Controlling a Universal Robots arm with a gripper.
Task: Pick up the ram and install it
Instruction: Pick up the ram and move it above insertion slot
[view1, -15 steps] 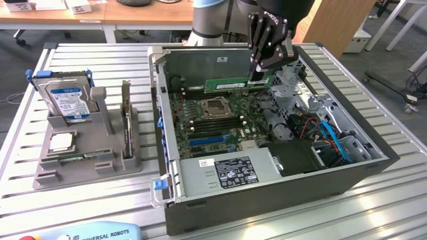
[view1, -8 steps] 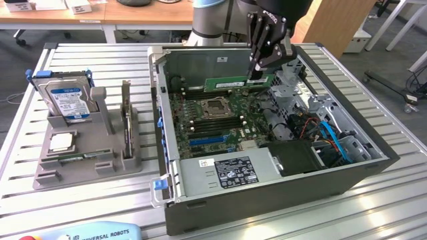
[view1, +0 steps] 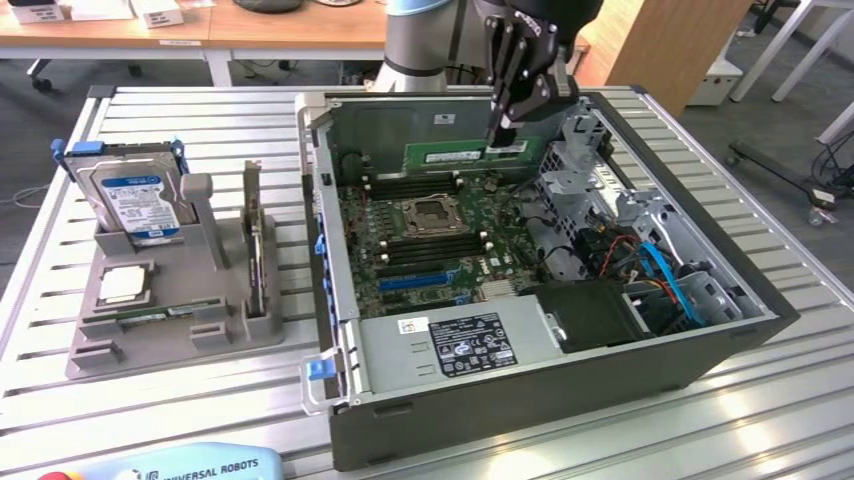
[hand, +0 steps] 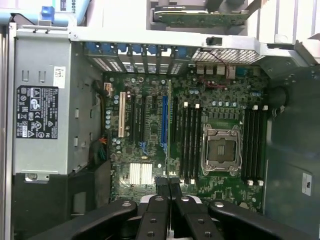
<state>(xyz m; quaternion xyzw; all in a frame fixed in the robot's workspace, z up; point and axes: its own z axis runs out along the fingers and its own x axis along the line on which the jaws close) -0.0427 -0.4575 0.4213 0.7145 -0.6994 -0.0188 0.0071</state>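
The gripper (view1: 509, 143) clamps the ram (view1: 451, 154) — above the motherboard (view1: 387, 228).

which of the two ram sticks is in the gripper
The ram hanging over the open case, clamped in the gripper. The other ram stick lies flat in the grey holder beside the case.

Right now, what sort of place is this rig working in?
Probably a robotics lab: an open computer case on a slatted metal table, a grey parts fixture beside it, office desks in the background.
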